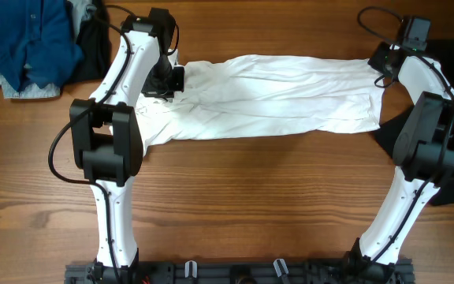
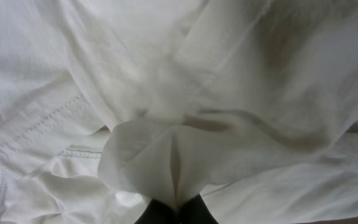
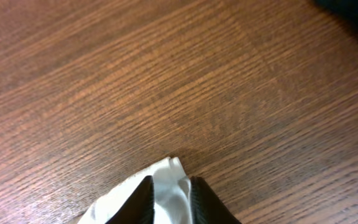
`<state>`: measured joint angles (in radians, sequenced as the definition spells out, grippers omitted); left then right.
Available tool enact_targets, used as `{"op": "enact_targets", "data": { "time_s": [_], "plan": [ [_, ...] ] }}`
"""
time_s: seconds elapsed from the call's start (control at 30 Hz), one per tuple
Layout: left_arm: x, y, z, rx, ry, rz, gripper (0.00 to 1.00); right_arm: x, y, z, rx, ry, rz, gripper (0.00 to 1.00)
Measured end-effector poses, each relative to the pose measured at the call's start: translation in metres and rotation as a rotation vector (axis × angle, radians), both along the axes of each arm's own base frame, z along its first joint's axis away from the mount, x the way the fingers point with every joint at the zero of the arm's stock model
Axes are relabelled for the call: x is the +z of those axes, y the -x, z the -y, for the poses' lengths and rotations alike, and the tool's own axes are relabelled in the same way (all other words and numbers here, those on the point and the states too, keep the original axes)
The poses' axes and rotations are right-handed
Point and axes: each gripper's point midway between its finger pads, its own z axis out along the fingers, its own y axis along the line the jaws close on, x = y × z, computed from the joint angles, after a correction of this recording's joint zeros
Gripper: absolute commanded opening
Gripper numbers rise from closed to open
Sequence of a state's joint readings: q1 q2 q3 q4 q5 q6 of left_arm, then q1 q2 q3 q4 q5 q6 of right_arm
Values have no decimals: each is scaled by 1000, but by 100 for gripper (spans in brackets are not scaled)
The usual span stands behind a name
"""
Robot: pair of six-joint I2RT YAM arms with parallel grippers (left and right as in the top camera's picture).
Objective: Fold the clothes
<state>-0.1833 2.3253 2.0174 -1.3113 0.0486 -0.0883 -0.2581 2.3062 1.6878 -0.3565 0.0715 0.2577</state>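
Note:
A white shirt [image 1: 274,95] lies spread across the far middle of the table, folded over lengthwise. My left gripper [image 1: 170,77] is shut on a pinched fold of the white shirt [image 2: 179,162] at its left end; its dark fingertips [image 2: 178,211] show at the bottom of the left wrist view. My right gripper [image 1: 383,65] is closing on the shirt's right corner [image 3: 169,180], with the dark fingers [image 3: 169,202] on either side of the cloth, just above the wood.
A blue garment [image 1: 26,39] on a pile with dark and light clothes sits at the far left corner. A black garment [image 1: 448,118] lies at the right edge, under the right arm. Bare wooden table [image 1: 274,205] lies in front.

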Motion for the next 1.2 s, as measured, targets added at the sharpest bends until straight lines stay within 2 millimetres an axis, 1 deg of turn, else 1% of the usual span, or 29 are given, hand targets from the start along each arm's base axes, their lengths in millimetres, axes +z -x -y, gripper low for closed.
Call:
{"op": "enact_targets", "data": {
  "time_s": [0.03,0.13,0.43,0.6,0.7,0.8,0.87,0.9,1.03,1.07,1.1,1.13,1.17,1.2],
  "plan": [
    [0,0,0,0,0,0,4,-2,0,0,-3,-3,-3,5],
    [0,0,0,0,0,0,4,-7,0,-1,-1,-7,-6,4],
    [0,-4,1,0,3,15,4,-7,-1,-1,2,-6,-6,4],
    [0,-6,1,0,4,23,4,-2,3,-8,38,-37,-50,4],
    [0,-6,1,0,4,23,4,8,2,-11,68,-43,-62,4],
    [0,-6,1,0,4,23,4,26,0,-13,95,-41,-56,4],
    [0,-6,1,0,5,26,4,37,2,-14,109,-34,-55,4],
    [0,-7,1,0,5,29,4,49,6,-15,123,-28,-59,4],
    [0,-9,2,0,7,37,4,69,15,-18,145,-20,-67,4],
    [0,-9,2,0,7,36,4,72,16,-18,148,-18,-69,9],
    [0,-9,2,0,7,37,4,75,17,-19,155,-14,-69,37],
    [0,-9,2,0,7,36,4,76,17,-19,161,-10,-69,69],
    [0,-9,2,0,7,37,4,76,17,-19,177,-1,-70,82],
    [0,-9,2,0,7,36,4,76,15,-19,188,6,-66,85]
  ]
}}
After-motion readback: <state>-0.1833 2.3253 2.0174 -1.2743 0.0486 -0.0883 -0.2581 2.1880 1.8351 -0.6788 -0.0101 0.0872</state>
